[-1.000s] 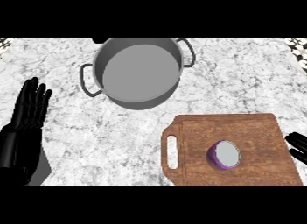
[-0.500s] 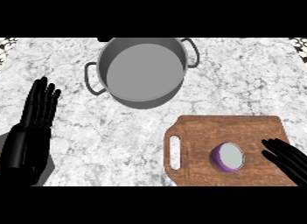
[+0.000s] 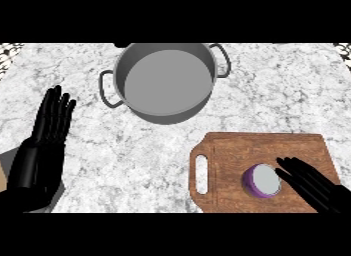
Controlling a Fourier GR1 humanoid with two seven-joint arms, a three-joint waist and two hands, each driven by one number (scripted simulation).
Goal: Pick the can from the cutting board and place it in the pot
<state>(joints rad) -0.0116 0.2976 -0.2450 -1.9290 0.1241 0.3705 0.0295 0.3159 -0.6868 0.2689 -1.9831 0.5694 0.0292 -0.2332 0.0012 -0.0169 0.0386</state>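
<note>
A purple can (image 3: 263, 180) with a silver top stands upright on the wooden cutting board (image 3: 230, 150) at the lower right. My right hand (image 3: 314, 186) lies just right of the can, fingers straight and pointing up-left, fingertips touching or nearly touching its rim. The grey pot (image 3: 165, 81) with two handles stands at the top centre, nothing inside it. My left hand (image 3: 43, 145) rests open at the left edge, fingers up, far from the can.
The marble counter (image 3: 134, 160) lies between the pot and the board. A slot handle (image 3: 201, 174) is cut in the board's left end. Dark patterned strips (image 3: 1, 52) show at the top corners.
My right hand has come in from the right edge across the board until its fingers reach the can. The left hand has shifted slightly. Can and pot stay in place.
</note>
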